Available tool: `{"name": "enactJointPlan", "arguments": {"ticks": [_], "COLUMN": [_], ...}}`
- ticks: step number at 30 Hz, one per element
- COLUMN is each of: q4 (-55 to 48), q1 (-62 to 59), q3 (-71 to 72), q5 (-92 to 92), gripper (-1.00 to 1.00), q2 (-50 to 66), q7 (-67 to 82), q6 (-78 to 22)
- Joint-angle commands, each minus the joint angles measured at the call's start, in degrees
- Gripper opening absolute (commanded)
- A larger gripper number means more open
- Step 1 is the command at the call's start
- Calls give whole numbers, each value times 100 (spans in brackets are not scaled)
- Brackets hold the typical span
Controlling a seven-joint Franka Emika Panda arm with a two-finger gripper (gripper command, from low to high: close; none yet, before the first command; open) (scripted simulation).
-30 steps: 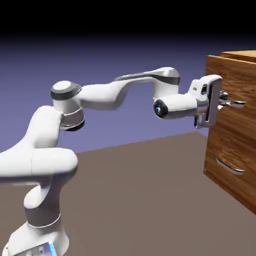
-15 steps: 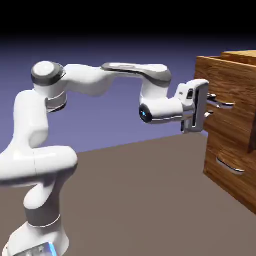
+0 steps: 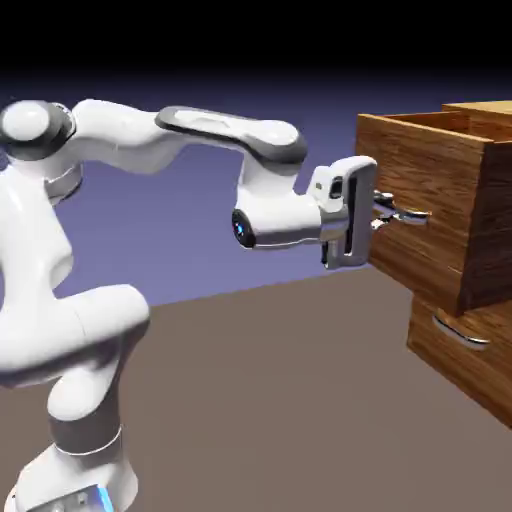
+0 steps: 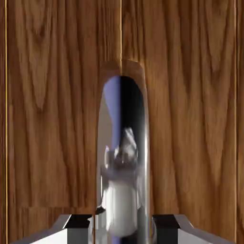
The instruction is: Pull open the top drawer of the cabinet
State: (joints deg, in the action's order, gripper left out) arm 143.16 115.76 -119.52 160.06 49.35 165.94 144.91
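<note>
Pulling step in hand: hand (image 3: 385, 212) clamped shut on silver handle (image 4: 121, 157) of top drawer (image 3: 425, 210). Drawer juts well out of cabinet (image 3: 470, 350) at exterior view's right, above shut lower drawer (image 3: 460, 345). Next move, likely: pull straight back, then release.

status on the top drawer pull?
Gripper shut on the handle. Top drawer slid well out of the cabinet, lower drawer shut. Nothing in the way.
</note>
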Motion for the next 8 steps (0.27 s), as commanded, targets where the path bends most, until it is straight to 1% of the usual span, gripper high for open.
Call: {"name": "enactJointPlan", "arguments": {"ticks": [1,3,4,5,8], "q4": [147,362,362,362,891], "q1": [212,495,495,495,1118], "q3": [-159,-374,-374,-374,-815], "q5": [-46,-103,-103,-103,-316], "gripper": [-100,-100,100,100,100], "q2": [60,170,170,170,592], "q7": [9,-10,-10,-10,-207], "q6": [14,41,41,41,131]}}
